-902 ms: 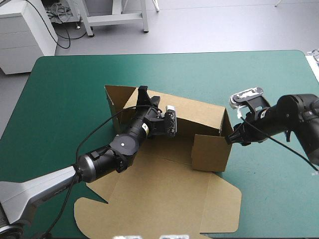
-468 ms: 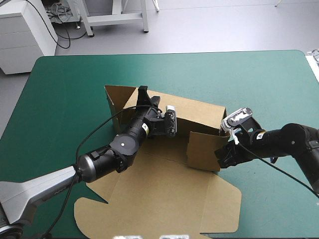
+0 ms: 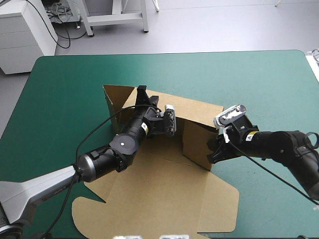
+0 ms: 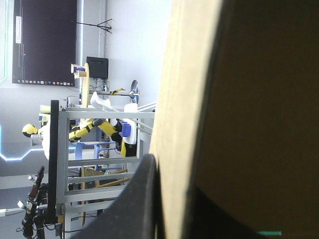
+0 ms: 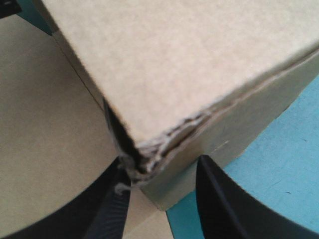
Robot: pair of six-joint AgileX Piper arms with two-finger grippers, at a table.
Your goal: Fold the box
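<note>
The box [image 3: 159, 184] sits mid-frame, bare tabletop [image 3: 60, 84] all round. The left gripper [image 3: 142, 90] pinches its back wall; the right gripper [image 5: 162, 164] is spread around a torn corner (only its wrist view shows that).

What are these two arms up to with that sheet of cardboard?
Two robot arms are folding a brown box on the teal-green table. The left end effector is shut on the raised back wall, holding it upright. The right end effector, fingers apart, sits against the lower corner of the right side wall, which stands angled inward. The lid panel lies flat toward the table's near edge.
</note>
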